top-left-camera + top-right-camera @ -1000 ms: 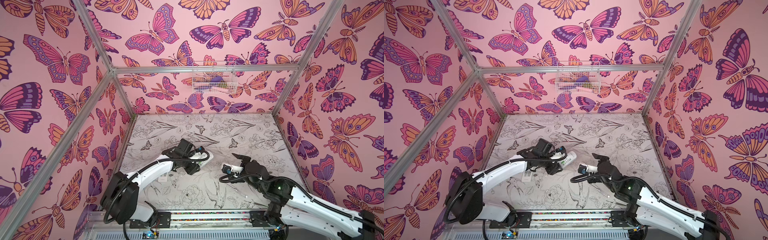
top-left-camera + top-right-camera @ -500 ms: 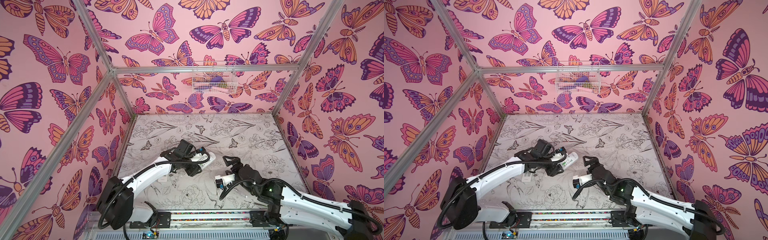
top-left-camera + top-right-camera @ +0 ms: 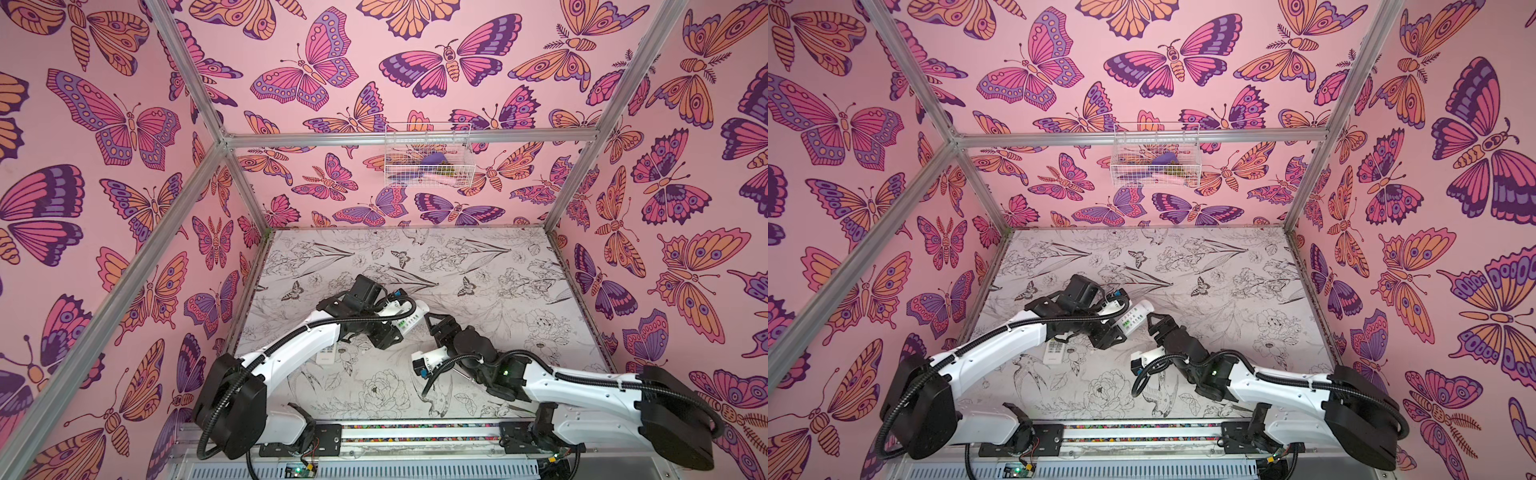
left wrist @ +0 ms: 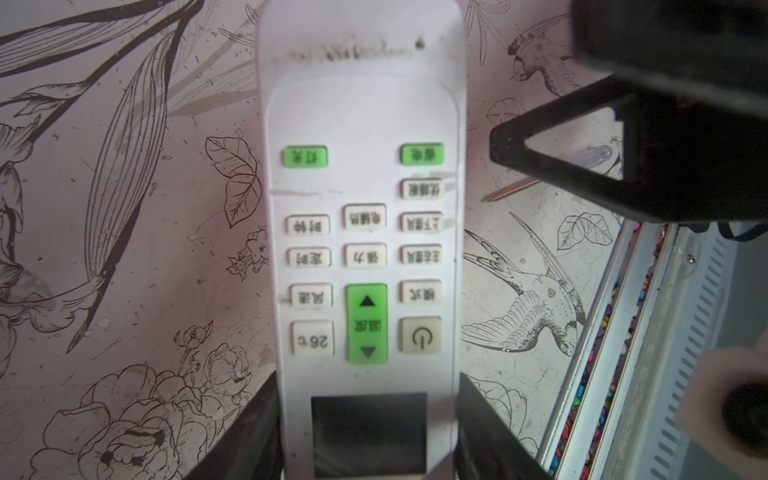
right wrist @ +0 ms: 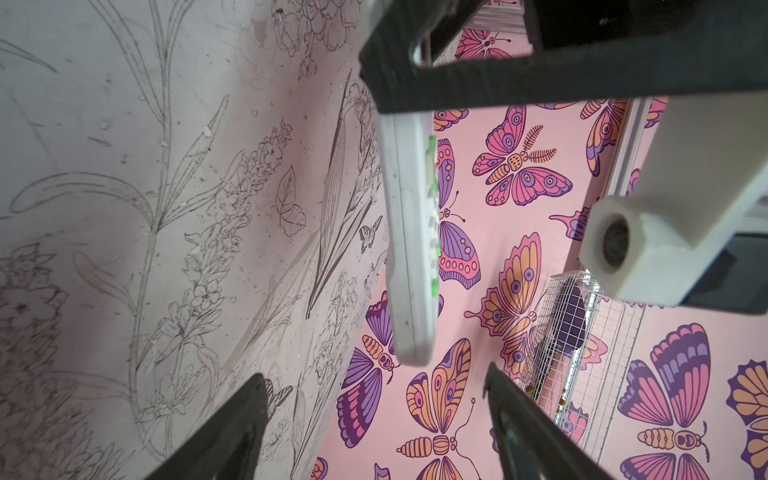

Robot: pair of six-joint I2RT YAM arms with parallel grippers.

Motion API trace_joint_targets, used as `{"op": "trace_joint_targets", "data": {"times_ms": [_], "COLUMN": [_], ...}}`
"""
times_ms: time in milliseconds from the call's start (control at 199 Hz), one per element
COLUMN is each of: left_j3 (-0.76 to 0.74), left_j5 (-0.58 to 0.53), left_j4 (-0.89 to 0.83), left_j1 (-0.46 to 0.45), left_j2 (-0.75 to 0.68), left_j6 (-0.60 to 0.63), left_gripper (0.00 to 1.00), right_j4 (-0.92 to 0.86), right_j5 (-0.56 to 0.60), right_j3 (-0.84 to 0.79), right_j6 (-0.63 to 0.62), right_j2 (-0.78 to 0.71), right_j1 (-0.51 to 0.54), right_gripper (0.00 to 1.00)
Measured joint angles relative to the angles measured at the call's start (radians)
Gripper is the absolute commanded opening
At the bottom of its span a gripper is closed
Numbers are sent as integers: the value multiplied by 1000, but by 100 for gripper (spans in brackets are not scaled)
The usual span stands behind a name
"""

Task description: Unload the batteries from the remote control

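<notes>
Left hand (image 4: pixel 368 419): clamped on the remote control (image 4: pixel 361 208) at its display end, with one of the fingers (image 4: pixel 249 440) seen along each long side. The remote was held button face up, clear of the surface, over the middle of the desk (image 3: pixel 498 257). Green and white keys were readable in the left wrist view. The back face was turned down and hidden, and the batteries could not be made out in any view.

Right hand (image 5: pixel 374 382): jaws were spread apart, nothing gripped. It was lined up end-on with the remote, whose free end was seen edge-on just ahead of the gap between the tips. Contact could not be told. In both top views this hand was placed just beside that free end, on the side of the desk's right edge.

Farther out:
- A second remote (image 3: pixel 328 356) was laid flat on the desk between the middle and the left edge, partly covered by the left arm.
- A screwdriver (image 4: pixel 594 156) with a clear handle was seen lying on the desk toward the front edge, partly hidden behind a right-hand finger.
- A wire basket (image 3: pixel 428 156) was hung on the back wall above the desk's far edge.
</notes>
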Motion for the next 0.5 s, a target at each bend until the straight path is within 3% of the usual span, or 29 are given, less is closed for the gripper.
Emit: {"op": "trace_joint_targets", "data": {"times_ms": [498], "left_j3": [0], "left_j5": [9], "left_j4": [0], "left_j1": [0], "left_j2": [0], "left_j6": [-1], "left_gripper": [41], "right_j4": [235], "right_j5": [41], "right_j3": [1], "right_j6": [-33], "right_j2": [167], "right_j1": [-5], "right_gripper": [61]}}
